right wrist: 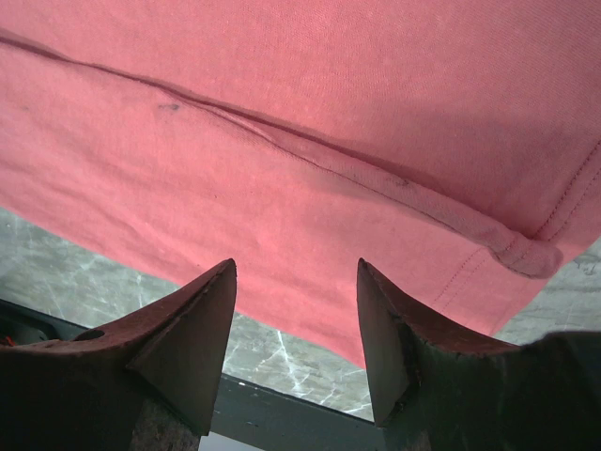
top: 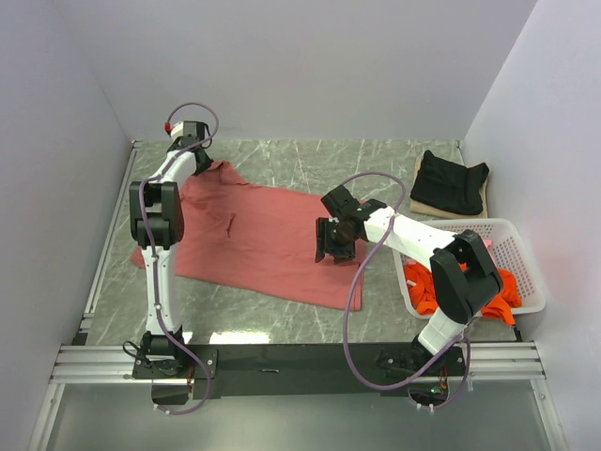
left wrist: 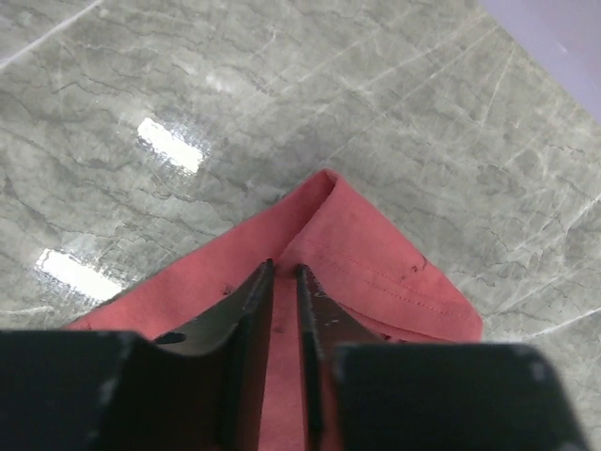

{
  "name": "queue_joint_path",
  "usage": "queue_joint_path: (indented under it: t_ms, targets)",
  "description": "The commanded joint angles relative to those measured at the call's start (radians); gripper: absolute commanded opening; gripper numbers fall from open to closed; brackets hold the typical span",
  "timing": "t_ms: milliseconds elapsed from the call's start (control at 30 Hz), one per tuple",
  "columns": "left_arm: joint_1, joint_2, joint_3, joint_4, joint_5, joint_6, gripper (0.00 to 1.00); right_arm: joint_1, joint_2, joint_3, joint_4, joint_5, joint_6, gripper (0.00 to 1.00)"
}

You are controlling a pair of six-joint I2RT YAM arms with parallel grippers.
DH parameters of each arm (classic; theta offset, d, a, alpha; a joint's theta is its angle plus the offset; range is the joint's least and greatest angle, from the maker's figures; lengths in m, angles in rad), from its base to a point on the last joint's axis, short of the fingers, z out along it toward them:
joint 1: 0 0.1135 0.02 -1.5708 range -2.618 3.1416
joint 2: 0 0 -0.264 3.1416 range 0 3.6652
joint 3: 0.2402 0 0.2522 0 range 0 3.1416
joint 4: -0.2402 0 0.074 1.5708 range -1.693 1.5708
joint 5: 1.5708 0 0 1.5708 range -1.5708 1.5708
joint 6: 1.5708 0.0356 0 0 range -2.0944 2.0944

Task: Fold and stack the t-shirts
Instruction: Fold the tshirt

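The large brick-red t-shirt (top: 254, 246) lies spread flat across the middle of the table. My left gripper (top: 199, 162) is at the shirt's far left corner. In the left wrist view its jaws (left wrist: 285, 268) stand almost together, with a narrow ridge of the red cloth (left wrist: 376, 254) between them. My right gripper (top: 335, 246) hovers over the shirt's right side, open, with nothing between its fingers (right wrist: 296, 272). The shirt's near hem (right wrist: 300, 113) shows beyond the tips. A folded black t-shirt (top: 451, 180) rests at the back right. An orange t-shirt (top: 430, 287) and a bit of pink cloth (top: 489, 242) lie in the basket.
The white lattice basket (top: 526, 272) stands at the right edge of the table. A folded tan t-shirt lies under the black shirt. Grey walls close in the left, back and right. The black rail (top: 300, 362) with the arm bases runs along the near edge.
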Motion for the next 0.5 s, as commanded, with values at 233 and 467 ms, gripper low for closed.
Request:
queue_joint_path:
  t_ms: [233,467]
  targets:
    - [0.012,-0.02,-0.012,0.021,0.026,-0.001,0.0,-0.038,-0.029,0.036,0.002,0.021,-0.009,0.61]
    - [0.028,-0.119,-0.141,0.09,0.063,-0.009,0.0,-0.157,0.017,0.201,-0.082,0.104,-0.09,0.62]
